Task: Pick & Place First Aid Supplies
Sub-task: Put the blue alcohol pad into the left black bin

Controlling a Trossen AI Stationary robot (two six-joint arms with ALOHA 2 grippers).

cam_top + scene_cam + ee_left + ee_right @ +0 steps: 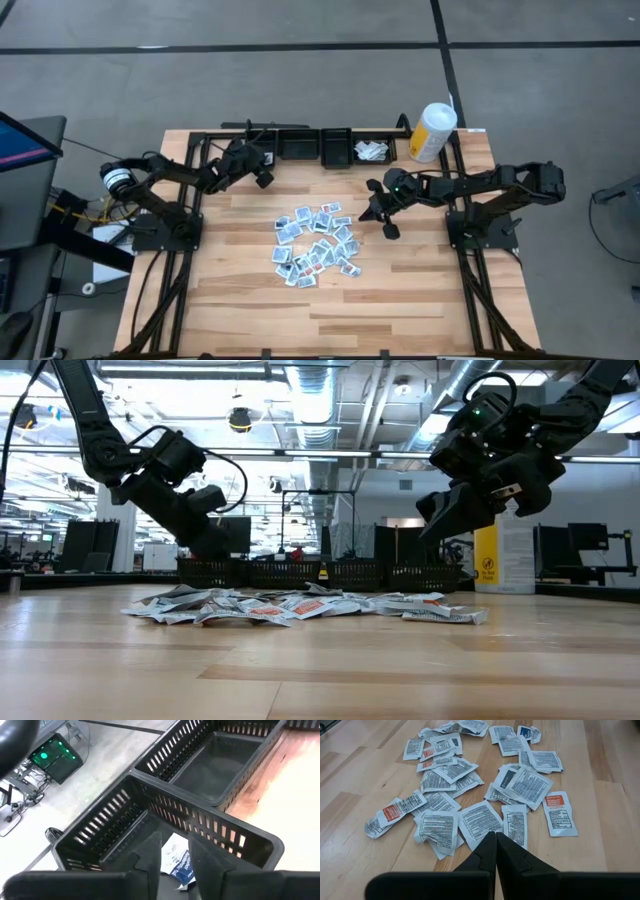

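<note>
The first aid supplies are a pile of small flat packets [315, 245] [470, 795] lying on the wooden table's middle. My left gripper [262, 172] [174, 840] is open over a black slotted basket [100, 827] at the table's far edge. One white, blue-printed packet [176, 860] shows in the gap between its fingers, inside the basket. My right gripper [385, 222] [495, 836] is shut with nothing in it. It hangs above the table at the pile's right side, slanting down toward the packets. My left gripper has the white packet [176, 860] in the gap between its spread fingers, and the fingers slant down into the basket. Whether either finger touches the packet, I cannot tell.
A row of black baskets [300, 145] lines the far edge, and one of them [372, 150] holds white packets. A tall white-and-yellow canister [432, 132] stands at the far right. Bare wood lies toward the near edge [320, 320].
</note>
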